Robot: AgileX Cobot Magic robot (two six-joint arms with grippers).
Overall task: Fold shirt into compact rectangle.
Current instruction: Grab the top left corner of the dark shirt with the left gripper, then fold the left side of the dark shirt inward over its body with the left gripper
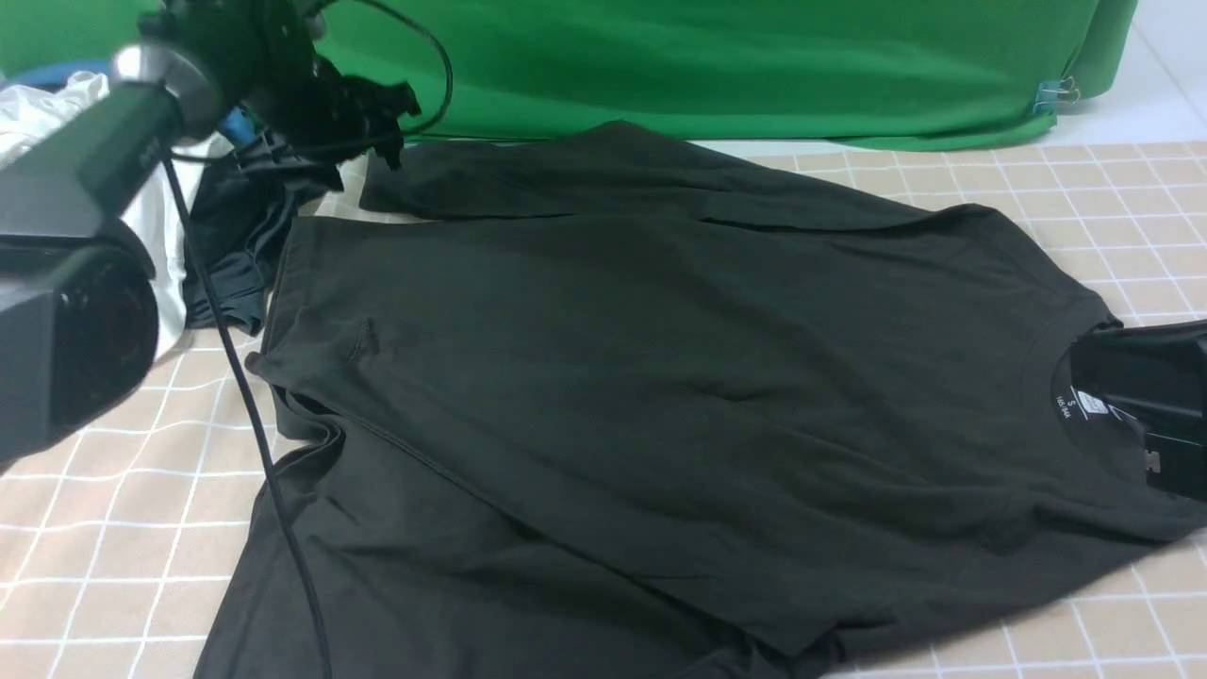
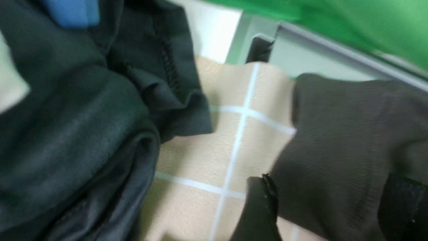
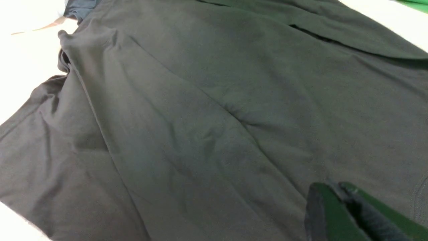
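Shirt (image 1: 660, 377) lies spread on the checked table cover (image 1: 1132, 198), collar (image 1: 1042, 363) toward the robot's right, far sleeve (image 1: 585, 179) laid along the body's far edge. Left gripper (image 1: 388, 127) sits at the far left end, by the sleeve cuff (image 2: 334, 150). The left wrist view shows its fingers (image 2: 262, 207) well apart, with the cuff loose on the cover and not yet between them: open, grasping nothing. Right gripper (image 3: 331, 189) hovers over the fabric at the collar, beside the neck label (image 1: 1084, 404), its fingers clenched together; whether a pinch of cloth sits between them cannot be told. Judgement: the step in hand is reaching with the left arm to grasp the laid sleeve's cuff. To do it well, the arm should lower to the cuff before closing on it, so that the finger does not drag the cuff off its fold. It should steer away from the dark garment (image 1: 236, 255) and white garment (image 1: 57, 123) heaped just beside. The right gripper should stay still, up out of the way, while the left grasps. Hidden or unclear: the shirt's near side runs off the lower edge of the front view, so how the near sleeve lies is unknown. The left arm's housing covers part of the heap. No chest print can be made out. The left wrist view is blurred, and the right wrist view washes the table out to white.
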